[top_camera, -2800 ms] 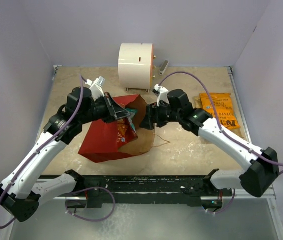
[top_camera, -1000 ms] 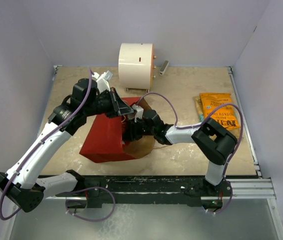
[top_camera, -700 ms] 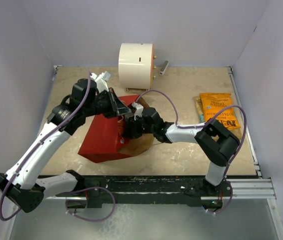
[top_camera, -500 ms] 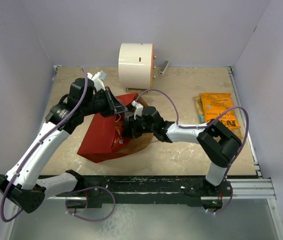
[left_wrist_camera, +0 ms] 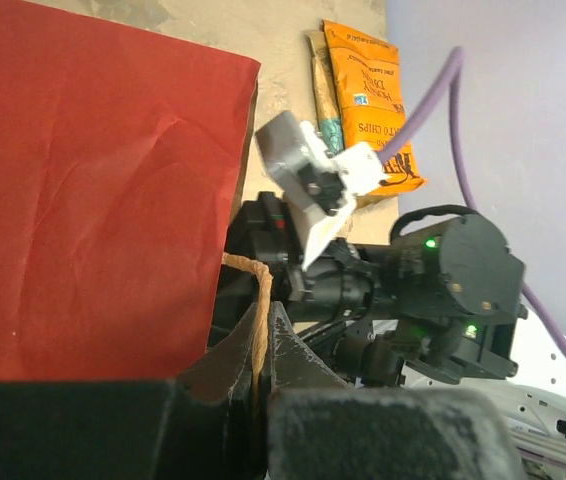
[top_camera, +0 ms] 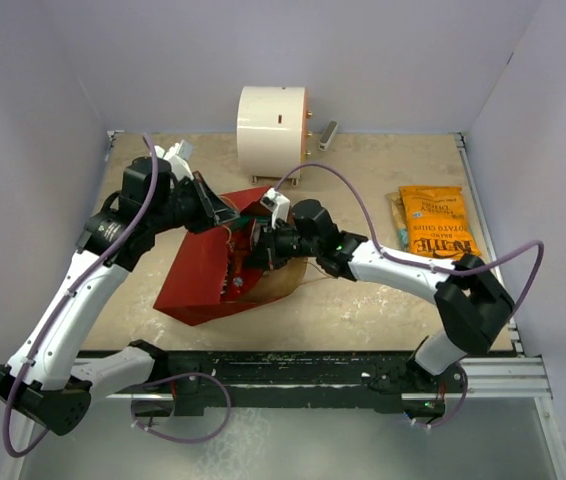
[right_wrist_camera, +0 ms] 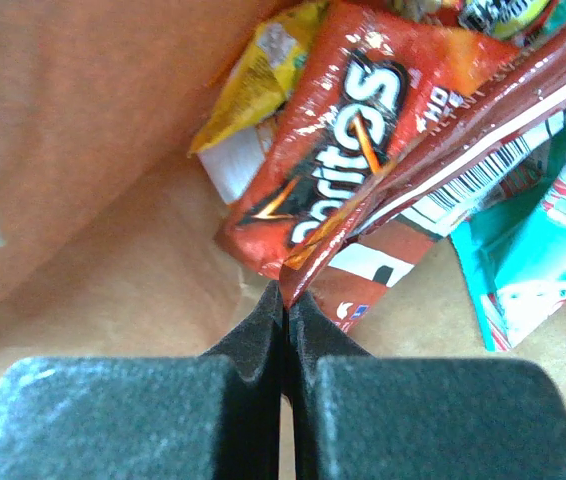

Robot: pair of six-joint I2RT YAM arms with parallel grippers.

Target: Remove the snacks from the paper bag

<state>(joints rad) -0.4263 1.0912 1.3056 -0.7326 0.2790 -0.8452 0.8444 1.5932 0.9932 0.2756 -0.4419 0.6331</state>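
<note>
The paper bag [top_camera: 195,275] lies on its side, red outside, brown inside [right_wrist_camera: 83,130], its mouth facing right. My left gripper [left_wrist_camera: 261,322] is shut on the bag's twine handle [left_wrist_camera: 260,285] and holds the upper lip up. My right gripper [right_wrist_camera: 286,292] is inside the mouth, shut on the corner of a red chip bag [right_wrist_camera: 348,120]. Beside that bag lie a yellow packet [right_wrist_camera: 263,65] and a teal packet [right_wrist_camera: 543,260]. A yellow-orange chip bag [top_camera: 438,222] lies flat on the table at the right, outside the paper bag.
A white cylinder [top_camera: 271,122] stands at the back, just behind the paper bag. The enclosure walls close in the table's left, back and right sides. The right arm's cable [top_camera: 363,185] loops over the area between the bag and the chip bag.
My right gripper has closed on the red chip bag's corner inside the paper bag, and its elbow has swung out to the right. The left gripper has shifted left with the handle.
</note>
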